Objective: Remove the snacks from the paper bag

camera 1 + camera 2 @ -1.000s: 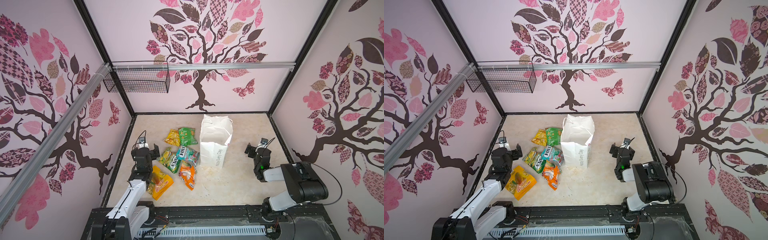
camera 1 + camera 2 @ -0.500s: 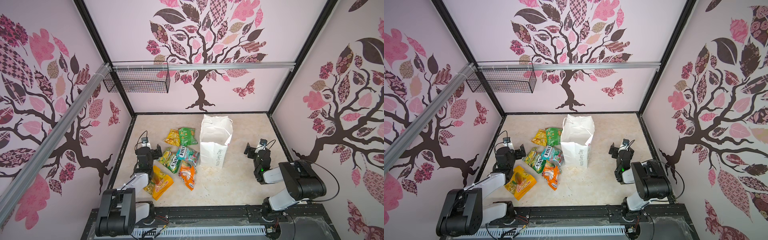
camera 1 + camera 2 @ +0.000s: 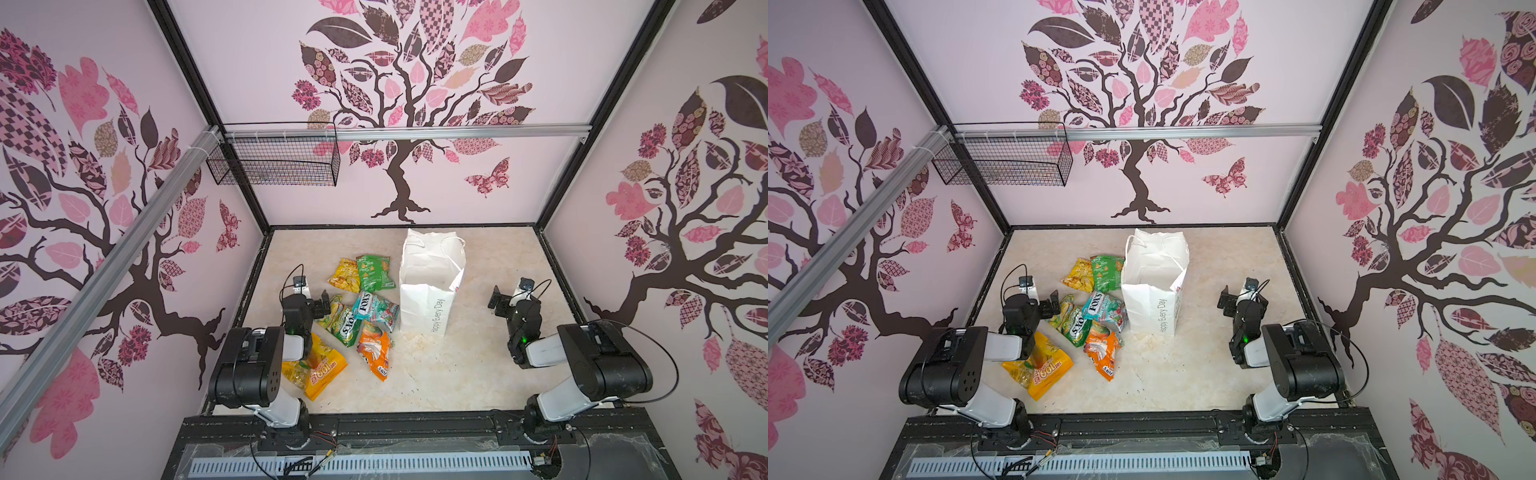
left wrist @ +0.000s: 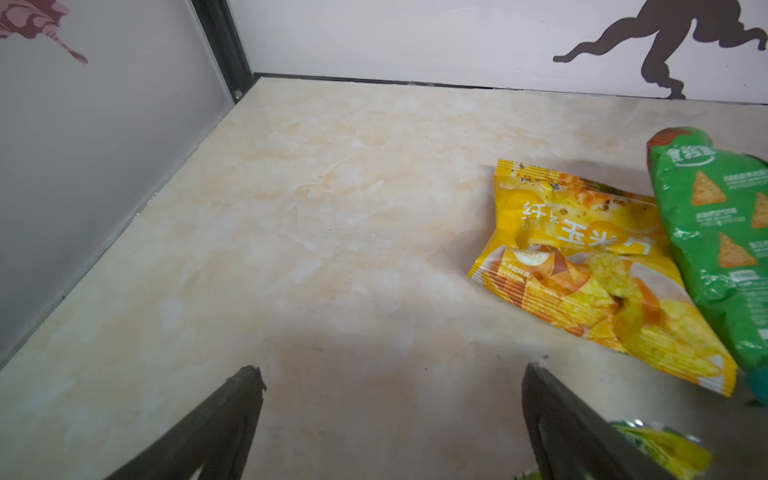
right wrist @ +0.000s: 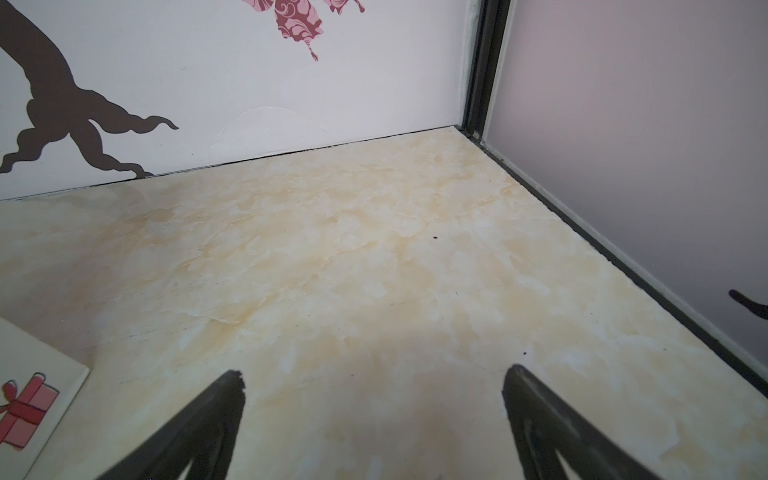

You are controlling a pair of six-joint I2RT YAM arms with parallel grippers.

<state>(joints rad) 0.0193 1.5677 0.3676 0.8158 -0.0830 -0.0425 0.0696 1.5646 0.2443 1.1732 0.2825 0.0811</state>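
The white paper bag point(image 3: 430, 286) point(image 3: 1152, 286) stands upright mid-table with its mouth open; its inside is hidden. To its left the snacks lie on the table: a yellow packet point(image 3: 345, 276) point(image 4: 582, 266), a green one point(image 3: 374, 272) point(image 4: 723, 232), a teal-red FOX'S point(image 3: 376, 307), a green-yellow FOX'S point(image 3: 343, 324), an orange one point(image 3: 374, 349) and a larger yellow-orange one point(image 3: 316, 368). My left gripper point(image 3: 309, 297) point(image 4: 392, 370) hangs open and empty just left of the packets. Right of the bag, my right gripper point(image 3: 512, 297) point(image 5: 374, 372) is open over bare table.
A black wire basket point(image 3: 276, 160) hangs high on the back-left wall under an aluminium rail. Pink walls close in the table on three sides. The left arm's elbow point(image 3: 249, 370) partly covers the large yellow-orange packet. A bag corner point(image 5: 33, 399) shows in the right wrist view.
The left arm has raised its elbow and lowered its gripper; the right one has hardly moved. Both grippers stay open and empty. The bag and the packets have not moved.
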